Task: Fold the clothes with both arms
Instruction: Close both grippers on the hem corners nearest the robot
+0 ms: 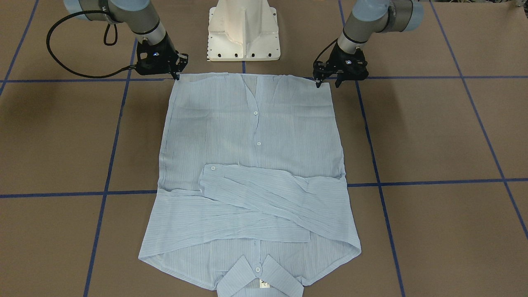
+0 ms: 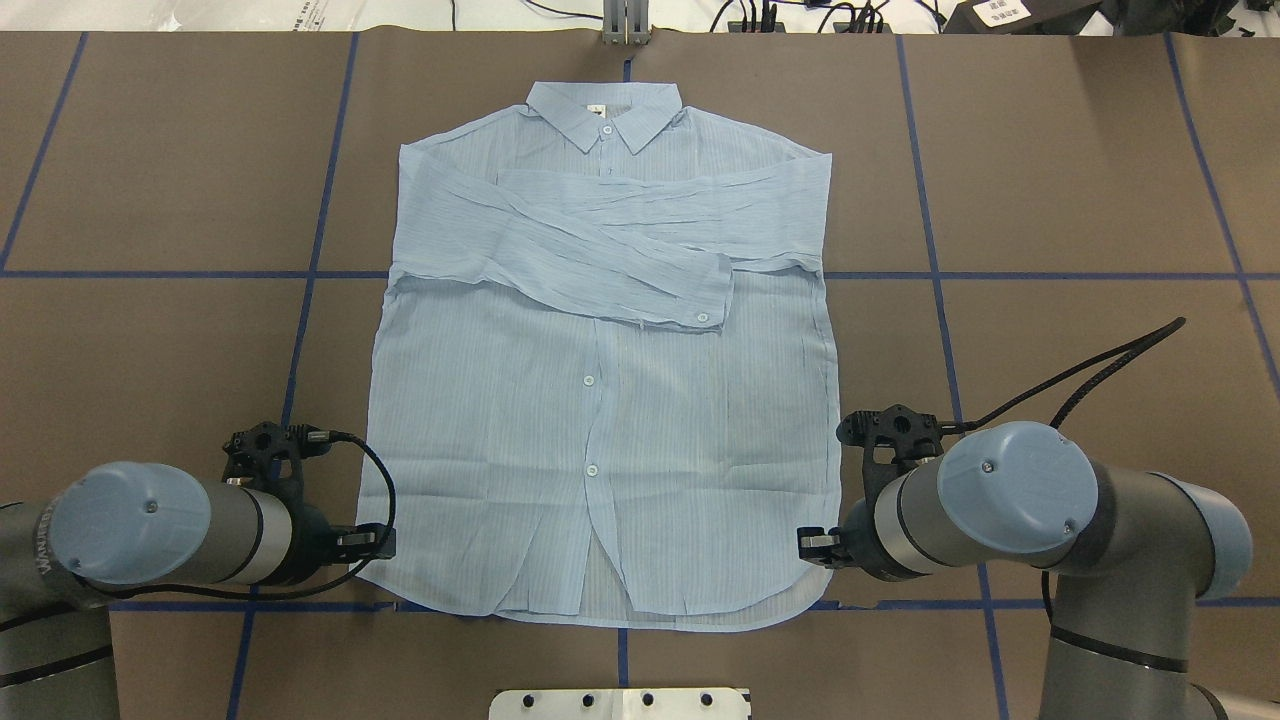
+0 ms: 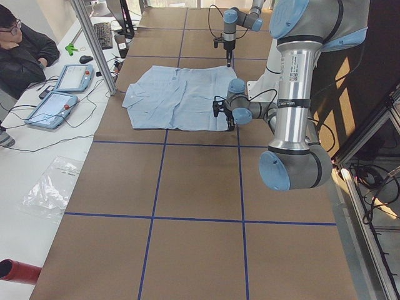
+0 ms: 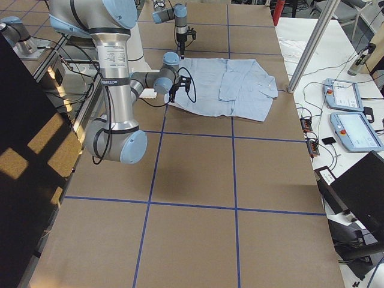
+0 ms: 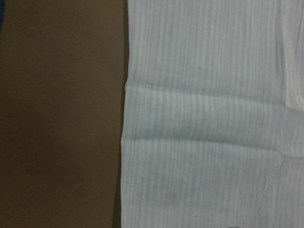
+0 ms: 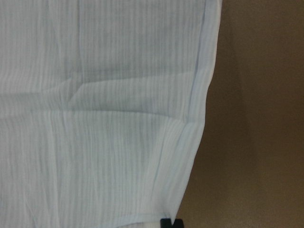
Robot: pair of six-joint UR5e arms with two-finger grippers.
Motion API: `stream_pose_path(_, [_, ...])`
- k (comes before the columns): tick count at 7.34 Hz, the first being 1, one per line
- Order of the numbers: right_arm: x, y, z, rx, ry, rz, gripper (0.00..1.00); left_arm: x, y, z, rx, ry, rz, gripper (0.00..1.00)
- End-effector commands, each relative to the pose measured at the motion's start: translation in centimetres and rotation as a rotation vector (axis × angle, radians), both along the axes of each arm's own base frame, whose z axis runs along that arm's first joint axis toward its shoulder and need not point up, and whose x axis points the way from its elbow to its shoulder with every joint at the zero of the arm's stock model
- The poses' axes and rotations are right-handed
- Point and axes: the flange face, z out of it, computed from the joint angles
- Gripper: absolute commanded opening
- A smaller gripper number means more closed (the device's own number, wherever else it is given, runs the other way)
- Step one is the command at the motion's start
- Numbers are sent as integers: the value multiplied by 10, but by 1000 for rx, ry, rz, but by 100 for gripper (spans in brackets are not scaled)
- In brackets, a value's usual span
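Table (image 1: 433, 136), L tool (image 1: 327, 84) open (at shirt (image 1: 255, 123) hem)

Light blue shirt (image 4: 231, 84) lies flat, one hem corner at the right gripper (image 4: 174, 91), the other below the left gripper (image 4: 182, 47).

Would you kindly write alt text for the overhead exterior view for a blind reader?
A light blue button-up shirt lies flat on a brown table, sleeves folded across its chest, collar at the far end. The left end effector and right end effector sit at its near hem corners.
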Motion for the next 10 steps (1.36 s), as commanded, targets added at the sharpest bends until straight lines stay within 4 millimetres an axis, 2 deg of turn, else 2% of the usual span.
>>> stream_pose_path(1, [1,-1,1,-1,3,2,0,4,-1,5,-4,-11,0,58])
stream_pose_path(4, [6,-5,1,-1,3,13,0,5,-2,6,-4,-13,0,38])
stream_pose_path(7, [7,-6,2,-2,4,16,0,6,-1,7,-5,-14,2,26])
stream_pose_path(10, [8,-8,1,-1,3,19,0,5,-1,9,-5,-17,0,4])
